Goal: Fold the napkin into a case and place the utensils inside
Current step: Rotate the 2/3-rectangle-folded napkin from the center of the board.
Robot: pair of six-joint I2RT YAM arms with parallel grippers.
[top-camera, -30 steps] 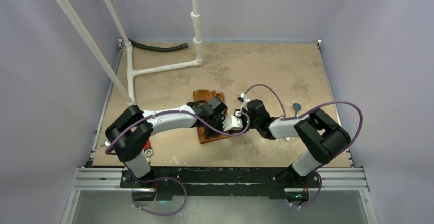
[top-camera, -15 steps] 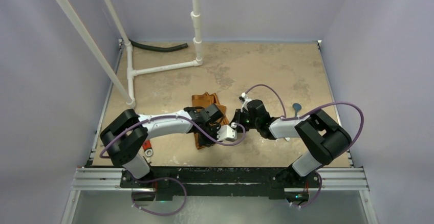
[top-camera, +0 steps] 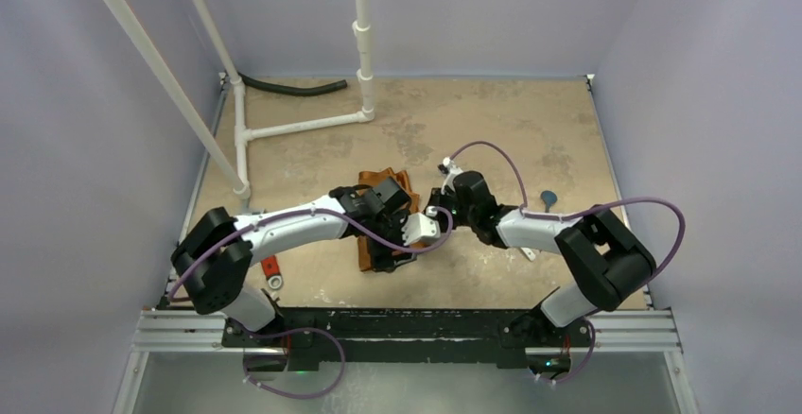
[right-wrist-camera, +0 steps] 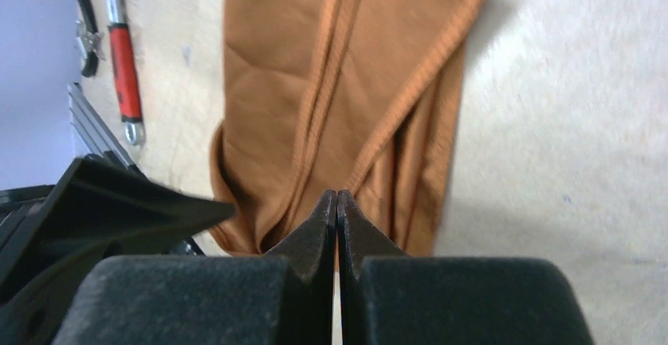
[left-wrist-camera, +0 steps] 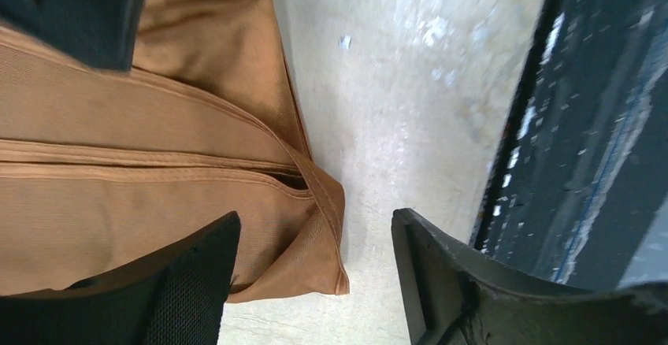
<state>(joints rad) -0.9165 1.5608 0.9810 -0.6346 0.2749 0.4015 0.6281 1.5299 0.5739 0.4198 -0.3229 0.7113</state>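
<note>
While the folded napkin (top-camera: 382,187) lies as a long narrow strip near the middle of the table (top-camera: 492,121), both grippers hang right over it. The left gripper (left-wrist-camera: 315,282) has its fingers (left-wrist-camera: 465,282) standing well apart and clamps nothing. In the left wrist view, the near corner of the cloth, with its stitched hems, lies in the gap between them. One finger overlaps the fabric's edge, though whether it touches the cloth cannot be told, and the other is over bare table beside the black front rail (left-wrist-camera: 583,148).

The right gripper (right-wrist-camera: 337,223) has its fingers pressed fully together, tip to tip. Those tips sit above the strip's hem, where two folded layers meet. Whether any fabric is nipped between them cannot be made out.

To the left of the cloth in the right wrist view, a red-handled tool (right-wrist-camera: 124,50) and small black pliers (right-wrist-camera: 87,34) lie on the table. The teal-ended utensil (top-camera: 548,198) lies out on the right side of the table — well apart from the napkin, and not in it.
</note>
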